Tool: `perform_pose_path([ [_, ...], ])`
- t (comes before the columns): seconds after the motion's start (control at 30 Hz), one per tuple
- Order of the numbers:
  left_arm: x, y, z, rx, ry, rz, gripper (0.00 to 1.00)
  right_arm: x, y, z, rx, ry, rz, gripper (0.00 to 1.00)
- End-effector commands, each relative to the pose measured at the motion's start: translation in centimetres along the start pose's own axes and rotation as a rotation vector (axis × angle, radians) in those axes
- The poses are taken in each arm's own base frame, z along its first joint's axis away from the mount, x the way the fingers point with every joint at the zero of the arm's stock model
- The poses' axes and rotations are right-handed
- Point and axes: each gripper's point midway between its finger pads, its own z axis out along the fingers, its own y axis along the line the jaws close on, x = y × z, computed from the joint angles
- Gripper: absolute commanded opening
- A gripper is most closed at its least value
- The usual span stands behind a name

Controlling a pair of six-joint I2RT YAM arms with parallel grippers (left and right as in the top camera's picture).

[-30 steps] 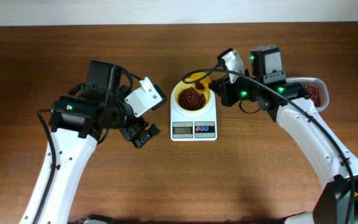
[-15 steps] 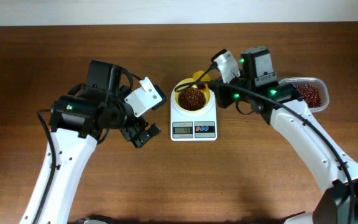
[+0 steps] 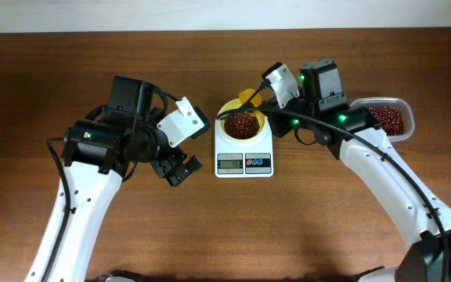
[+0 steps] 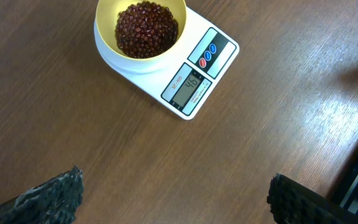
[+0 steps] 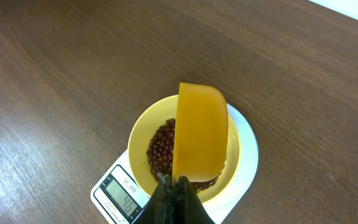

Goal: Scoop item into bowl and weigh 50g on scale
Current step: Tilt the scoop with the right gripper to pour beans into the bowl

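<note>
Yellow plastic marks your tool in the overhead view: the scoop [image 3: 249,97] is tipped over the far rim of the bowl [image 3: 222,121], which sits on the scale [image 3: 245,163] near the middle of the bench, with the beans [image 3: 242,124] heaped inside. The right claw [image 3: 263,95] is clamped on the scoop's handle, the tub [image 3: 388,119] of spare beans lies toward the far right corner, and the left claw [image 3: 180,168] hangs left of the scale. In the left wrist view its fingers [image 4: 48,196] stand wide apart with nothing between them, and the display [image 4: 191,87] appears to read 46, so you are probably a few grams short. In the right wrist view the scoop [image 5: 201,134] stands on edge above the bowl [image 5: 138,146], its underside to the camera, so you cannot tell whether any beans remain in it. The right claw [image 5: 173,200] pinches the handle tight. Keep the scoop clear of the bowl, since any touch would likely falsify the reading. Fetch only a small amount from the tub. Tilt slowly so the beans fall a few at a time, and pause for the number to settle.
</note>
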Motion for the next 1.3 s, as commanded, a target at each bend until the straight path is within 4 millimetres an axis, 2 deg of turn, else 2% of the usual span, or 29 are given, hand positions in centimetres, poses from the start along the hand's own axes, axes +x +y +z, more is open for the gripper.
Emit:
perform_pose_path([
  [0.0,0.0,-0.1,-0.1,-0.001,-0.002,0.010,0.99,-2.2,1.4,-1.2,-0.027,-0.061,-0.043,0.04],
  [0.1,0.0,-0.1,-0.1,-0.001,-0.002,0.010,0.99,-1.1,0.0,-0.8,0.054,-0.016,-0.032,0.04],
  [0.17,0.0,-0.1,-0.1,-0.001,-0.002,0.010,0.99,-1.9,1.4,-1.1,0.011,-0.044,-0.052,0.04],
  [0.23,0.0,-0.1,-0.1,-0.001,-0.001,0.010,0.99,-1.2,0.0,-0.6,0.084,-0.011,-0.049,0.04],
  [0.3,0.0,-0.1,-0.1,-0.001,-0.001,0.010,0.99,-2.6,1.4,-1.1,0.022,-0.065,-0.067,0.04],
  [0.4,0.0,-0.1,-0.1,-0.001,-0.001,0.010,0.99,-1.4,-0.6,-0.8,0.121,-0.016,-0.052,0.04],
  [0.47,0.0,-0.1,-0.1,-0.001,-0.001,0.010,0.99,-2.2,1.1,-0.9,0.045,-0.047,-0.066,0.04],
  [0.57,0.0,-0.1,-0.1,-0.001,-0.001,0.010,0.99,-0.8,0.2,-0.1,0.094,0.010,-0.051,0.04],
  [0.63,0.0,-0.1,-0.1,-0.001,-0.001,0.010,0.99,-1.8,1.7,-0.5,0.029,-0.029,-0.068,0.04],
  [0.87,0.0,-0.1,-0.1,-0.001,-0.001,0.010,0.99,-1.5,1.2,-0.5,0.052,-0.014,-0.062,0.04],
  [1.0,0.0,-0.1,-0.1,-0.001,-0.001,0.010,0.99,-0.4,1.4,-0.5,0.046,0.026,-0.049,0.04],
  [1.13,0.0,-0.1,-0.1,-0.001,-0.001,0.010,0.99,-0.5,1.4,-0.5,0.046,0.023,-0.054,0.04],
  [1.27,0.0,-0.1,-0.1,-0.001,-0.002,0.010,0.99,-0.5,1.4,-0.5,0.043,0.026,-0.228,0.04],
])
